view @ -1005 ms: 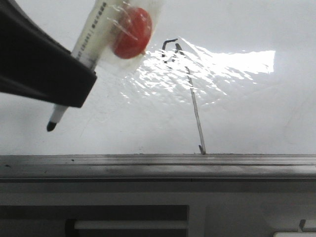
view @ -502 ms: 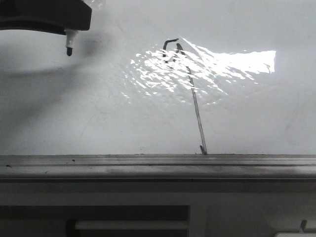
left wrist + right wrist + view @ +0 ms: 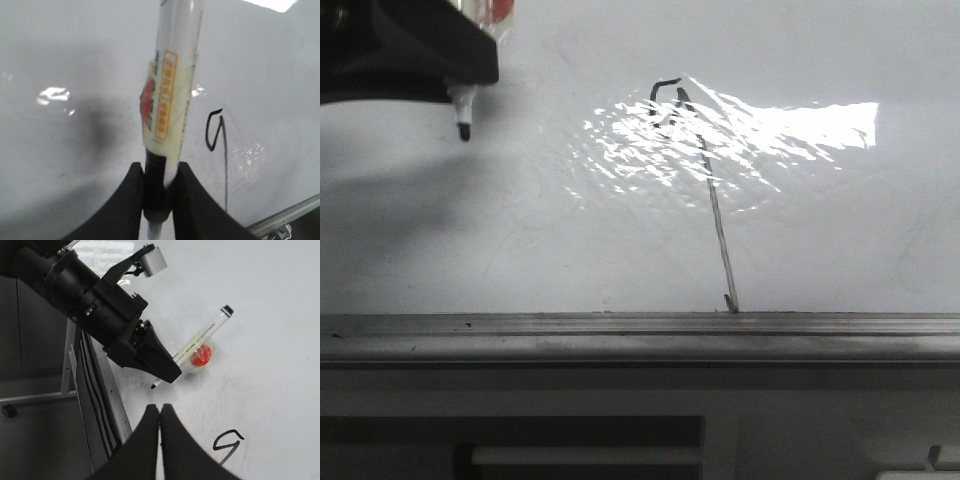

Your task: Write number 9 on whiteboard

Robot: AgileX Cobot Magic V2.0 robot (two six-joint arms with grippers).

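Glossy white film is filling nearly every view: the large white whiteboard [image 3: 520, 250] is lying flat, its wrinkled surface catching a bright glare at upper centre of the front view, with a grey metal rail [image 3: 640, 335] running across the lower part of that frame. Below the rail a dark frame is showing, too dim to read.

At upper centre of the front view the number 9 [image 3: 705, 190] is sitting on the board as a thin black marker stroke: a small open hook joined to a long slanted tail that is reaching down almost to the rail. Its loop is not closing fully.

At the upper left of the front view the left gripper [image 3: 159, 200] is holding a white-barrelled marker with an orange-red label [image 3: 170, 100], its jaws pinching the barrel near the tip. The black nib [image 3: 464, 130] is hanging above the board, well apart from the digit and casting a soft shadow.

The right gripper [image 3: 160, 440] is hovering over the board near the digit, jaws pressed together on nothing.

Judging by the finished stroke and the lifted nib, the writing step is looking done; the next move probably calls for retreating without dragging the nib across the film. Nothing is standing in the way.
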